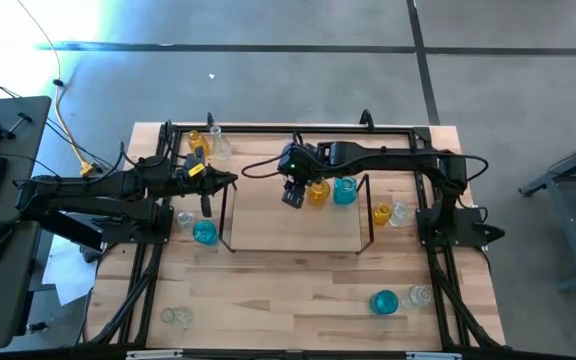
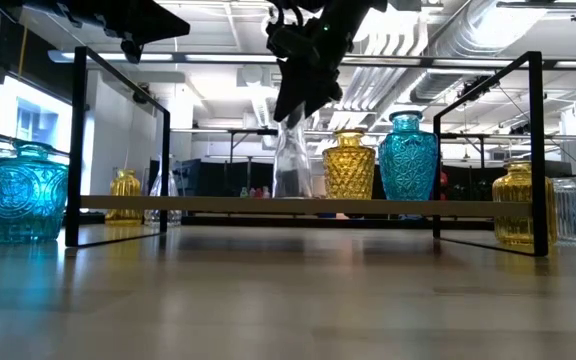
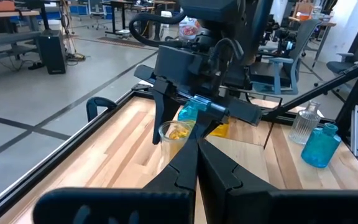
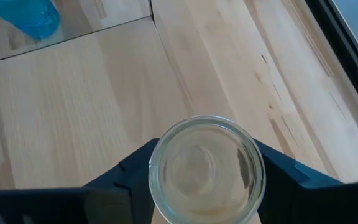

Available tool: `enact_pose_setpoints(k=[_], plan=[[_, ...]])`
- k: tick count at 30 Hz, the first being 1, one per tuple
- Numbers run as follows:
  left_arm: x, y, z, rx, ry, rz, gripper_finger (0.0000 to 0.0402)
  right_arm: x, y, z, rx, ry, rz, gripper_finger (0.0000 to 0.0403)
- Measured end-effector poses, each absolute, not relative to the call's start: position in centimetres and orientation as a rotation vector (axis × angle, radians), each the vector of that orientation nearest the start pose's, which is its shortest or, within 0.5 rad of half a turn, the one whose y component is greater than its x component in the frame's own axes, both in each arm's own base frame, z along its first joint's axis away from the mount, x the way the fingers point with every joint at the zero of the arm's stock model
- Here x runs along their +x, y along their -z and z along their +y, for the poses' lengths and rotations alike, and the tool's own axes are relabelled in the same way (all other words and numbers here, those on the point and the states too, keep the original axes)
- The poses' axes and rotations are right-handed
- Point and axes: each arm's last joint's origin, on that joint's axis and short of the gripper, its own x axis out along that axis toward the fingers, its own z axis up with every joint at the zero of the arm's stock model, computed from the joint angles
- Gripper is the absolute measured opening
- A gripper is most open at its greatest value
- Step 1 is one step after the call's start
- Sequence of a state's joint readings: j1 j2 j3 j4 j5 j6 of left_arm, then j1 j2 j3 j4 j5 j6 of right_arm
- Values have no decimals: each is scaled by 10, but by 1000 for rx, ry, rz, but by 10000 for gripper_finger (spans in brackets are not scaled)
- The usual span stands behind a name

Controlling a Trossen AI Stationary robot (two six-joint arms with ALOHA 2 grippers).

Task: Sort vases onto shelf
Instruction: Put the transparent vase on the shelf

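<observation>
Clear vase being set on the shelf beside two already placed

The right end effector (image 1: 294,192) stands over the shelf (image 1: 268,235) near its far edge, fingers either side of an upright clear vase (image 2: 292,160), mouth up, long axis vertical; whether they grip or have let go cannot be told. An amber vase (image 2: 349,164) and a turquoise vase (image 2: 407,156) stand just beside it. Some nine vases remain scattered toward the bench's corners and sides. The left end effector (image 1: 208,178) waits closed and empty near the shelf's left end.

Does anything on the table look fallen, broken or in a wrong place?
Nothing stands out. The yellow glass vase and turquoise glass vase stand upright on the flat shelf; the right gripper flanks an upright clear glass vase.
</observation>
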State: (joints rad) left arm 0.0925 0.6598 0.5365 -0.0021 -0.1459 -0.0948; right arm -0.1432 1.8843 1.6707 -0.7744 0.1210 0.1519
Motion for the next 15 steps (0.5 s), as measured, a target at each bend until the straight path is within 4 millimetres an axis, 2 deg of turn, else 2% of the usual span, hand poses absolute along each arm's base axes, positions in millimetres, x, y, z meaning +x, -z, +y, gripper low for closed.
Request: enact_pose_setpoints(k=[9,15], plan=[[156,-283,19,-100,-244,113,0,401,-279,-58,142,309,992,226],[156,-283,19,-108,-244,112,0,399,-287,-58,142,308,998,231]])
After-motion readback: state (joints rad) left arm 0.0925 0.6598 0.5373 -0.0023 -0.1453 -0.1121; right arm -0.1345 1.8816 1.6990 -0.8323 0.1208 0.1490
